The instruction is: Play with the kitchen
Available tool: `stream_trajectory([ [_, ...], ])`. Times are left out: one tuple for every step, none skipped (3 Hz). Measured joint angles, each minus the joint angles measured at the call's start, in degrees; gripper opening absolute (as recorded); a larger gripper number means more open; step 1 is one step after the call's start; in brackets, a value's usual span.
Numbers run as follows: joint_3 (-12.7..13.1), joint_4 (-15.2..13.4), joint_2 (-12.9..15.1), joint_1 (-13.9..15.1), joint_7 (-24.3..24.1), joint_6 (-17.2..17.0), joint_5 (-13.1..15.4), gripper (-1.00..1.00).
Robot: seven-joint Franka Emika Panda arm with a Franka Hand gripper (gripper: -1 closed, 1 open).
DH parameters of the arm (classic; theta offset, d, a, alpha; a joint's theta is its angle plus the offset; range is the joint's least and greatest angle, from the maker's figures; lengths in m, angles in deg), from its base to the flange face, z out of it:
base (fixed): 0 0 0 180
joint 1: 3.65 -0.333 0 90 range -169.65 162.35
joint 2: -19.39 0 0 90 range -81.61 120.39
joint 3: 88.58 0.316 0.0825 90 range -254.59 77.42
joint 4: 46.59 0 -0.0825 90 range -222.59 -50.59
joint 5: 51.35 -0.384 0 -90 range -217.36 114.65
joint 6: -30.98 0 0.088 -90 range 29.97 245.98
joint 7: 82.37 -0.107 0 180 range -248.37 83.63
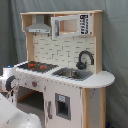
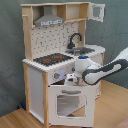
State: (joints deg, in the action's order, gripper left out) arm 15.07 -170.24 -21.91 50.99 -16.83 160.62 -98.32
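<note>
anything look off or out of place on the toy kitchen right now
Nothing looks spilled or broken. The one thing that stands out: in the second exterior view the kitchen's upper cabinet door hangs open at top right. The gripper sits at the top edge of the oven door, near its handle.

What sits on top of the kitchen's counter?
On the kitchen counter: a black stovetop with red rings, a sink, a black faucet. The sink's inside is a silver metal basin.

Grey curtain (image 1: 112, 40) hung behind the setup in both exterior views, with vertical folds, filling the backdrop. Light wood floor (image 2: 112, 107) showed in the second exterior view, plank seams visible. Lighting was even and soft, no hard shadows on the curtain.
</note>
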Motion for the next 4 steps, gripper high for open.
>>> stream_trajectory([
  [0.3,0.1,0.0,-2.3,-5.4,0.2,-0.7,-1.0],
  [-0.5,-0.2,0.0,-3.9,-11.0,0.2,-0.7,-1.0],
  [-4.9,-0.2,0.0,-5.8,-11.6,-1.1,0.2,-1.0],
  [-5.2,-0.2,-0.1,-6.0,-11.7,-1.2,0.2,1.0],
])
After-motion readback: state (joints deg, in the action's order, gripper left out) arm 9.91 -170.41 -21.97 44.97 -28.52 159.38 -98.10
